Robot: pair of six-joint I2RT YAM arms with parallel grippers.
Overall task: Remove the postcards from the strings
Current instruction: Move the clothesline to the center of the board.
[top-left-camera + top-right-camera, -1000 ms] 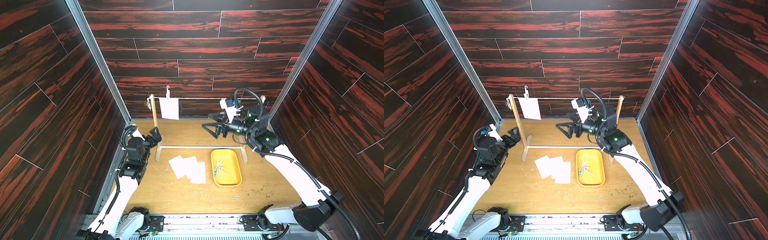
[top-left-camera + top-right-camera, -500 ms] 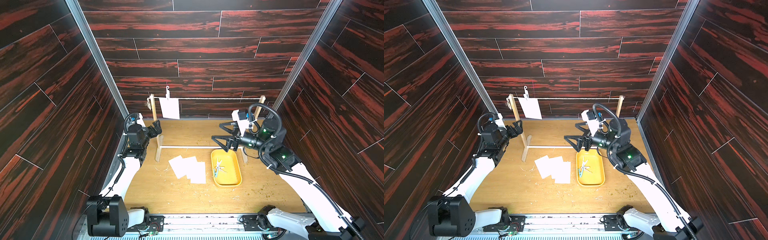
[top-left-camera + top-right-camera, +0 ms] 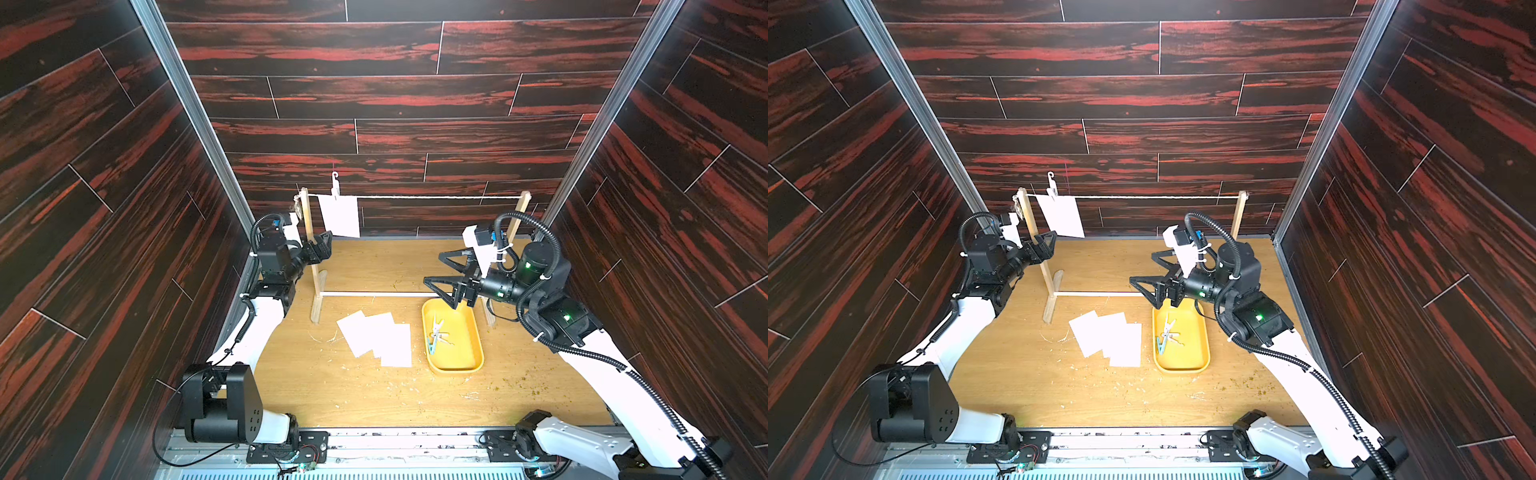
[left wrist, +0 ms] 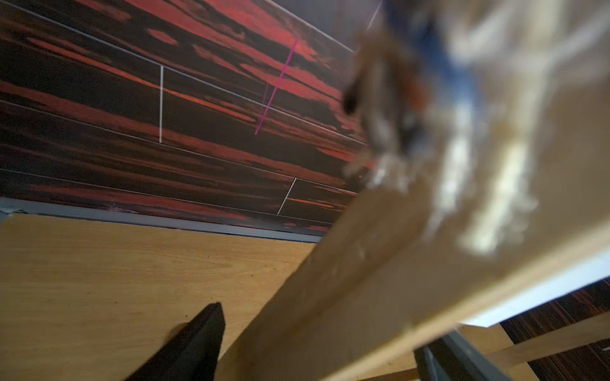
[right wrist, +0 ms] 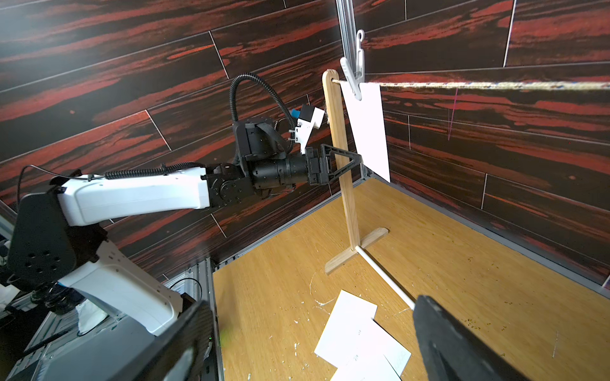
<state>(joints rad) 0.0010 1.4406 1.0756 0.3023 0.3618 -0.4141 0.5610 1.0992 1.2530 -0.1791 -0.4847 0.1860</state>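
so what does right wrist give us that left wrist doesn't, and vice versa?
Only right wrist: the one hanging postcard, pinned by a clothespin to the string; loose postcards on the table; the whole left gripper, jaws apart either side of the post.

Only left wrist: a blurred close-up of the frayed knot and both of its own fingertips. A pale strip behind the post may be the card's edge; cannot tell.

Both: that post, the table and the dark wall.
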